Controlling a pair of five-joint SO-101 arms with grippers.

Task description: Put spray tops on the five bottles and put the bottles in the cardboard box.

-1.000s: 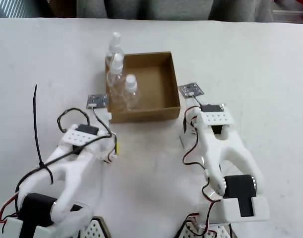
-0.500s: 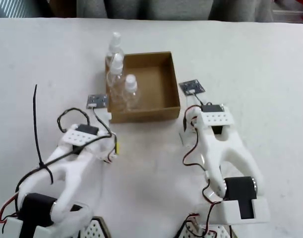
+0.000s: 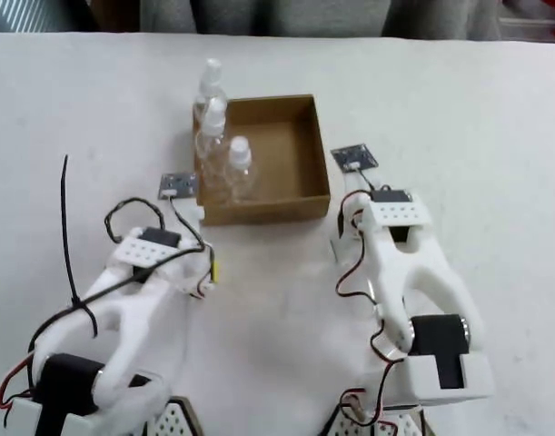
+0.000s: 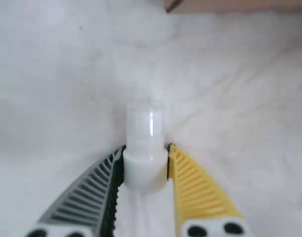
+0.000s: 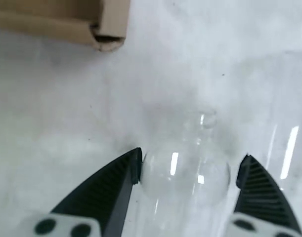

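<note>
The left claw (image 4: 145, 157) is clenched on a white spray top (image 4: 145, 136), which sits pinched between the grey and yellow fingers and pokes out past their tips. The right claw (image 5: 190, 165) is released, its black fingers spread either side of an uncapped clear bottle (image 5: 183, 180); a second clear bottle (image 5: 286, 133) is just beside it. Farther out on the white surface (image 3: 459, 100), toward 12 o'clock from both arms, sits the cardboard box (image 3: 321, 154), with three capped bottles (image 3: 239, 168) along its 9 o'clock wall
</note>
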